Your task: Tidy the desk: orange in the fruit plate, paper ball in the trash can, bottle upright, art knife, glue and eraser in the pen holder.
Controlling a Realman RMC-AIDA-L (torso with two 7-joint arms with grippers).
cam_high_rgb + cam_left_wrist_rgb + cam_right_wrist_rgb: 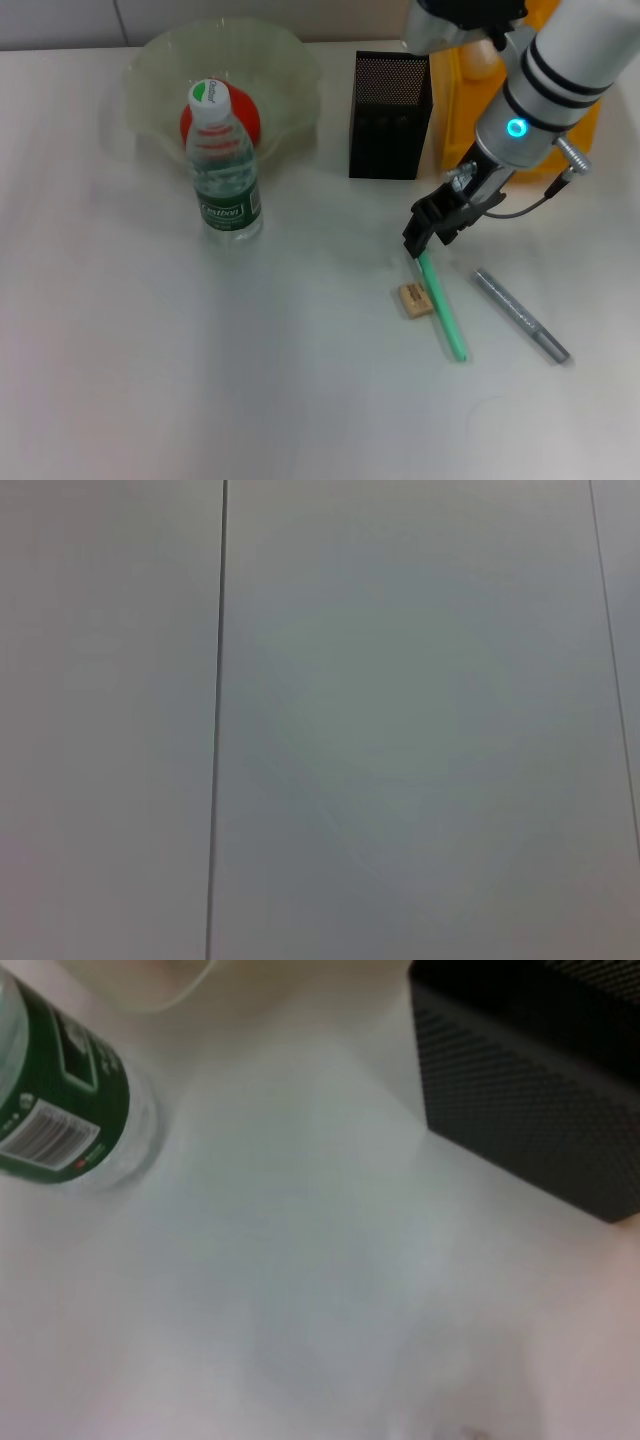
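Observation:
The orange point(248, 118) lies in the pale green fruit plate point(285, 60) at the back left. The bottle point(222, 165) stands upright just in front of the plate; it also shows in the right wrist view point(60, 1100). The black mesh pen holder point(390, 115) stands at the back centre and shows in the right wrist view point(540, 1090). My right gripper point(432, 232) hangs low over the upper end of a green stick point(443, 310) lying on the table. The tan eraser point(415, 299) lies beside the stick. A grey pen-shaped tool point(520, 316) lies to its right. The paper ball is partly in view, in the yellow trash can.
The yellow trash can point(450, 110) stands right of the pen holder, mostly behind my right arm. The left wrist view shows only a plain grey surface with a dark seam point(217, 720). My left arm is out of view.

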